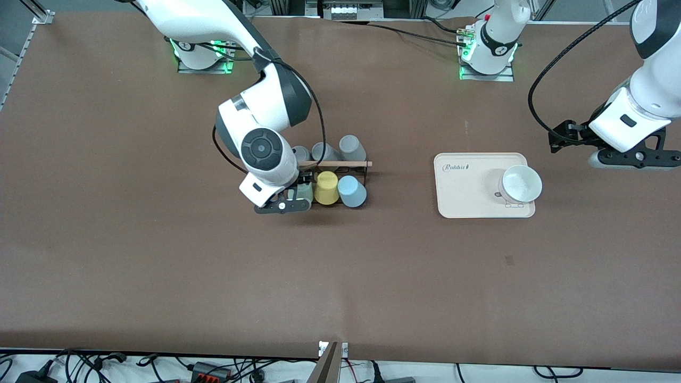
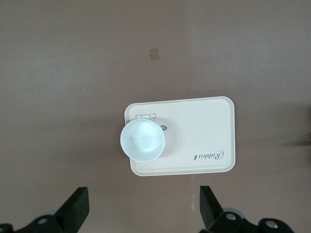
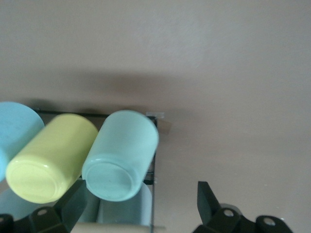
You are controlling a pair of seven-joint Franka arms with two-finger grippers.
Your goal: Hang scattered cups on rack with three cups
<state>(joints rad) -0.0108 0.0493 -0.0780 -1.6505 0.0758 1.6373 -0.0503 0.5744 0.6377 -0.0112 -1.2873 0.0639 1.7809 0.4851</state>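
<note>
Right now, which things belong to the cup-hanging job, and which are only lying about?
Job: rack; three grey cups, mint-green cup, yellow cup, blue cup on it; right gripper, open at the mint-green cup.
Lying about: cream tray; pale cup on it; left gripper, open, waiting near it.

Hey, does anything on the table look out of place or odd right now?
One pale cup stands alone, mouth up, on the cream tray, toward the left arm's end, away from the rack where the other cups hang. The left end effector is open above it; the right end effector is open at the rack.
</note>
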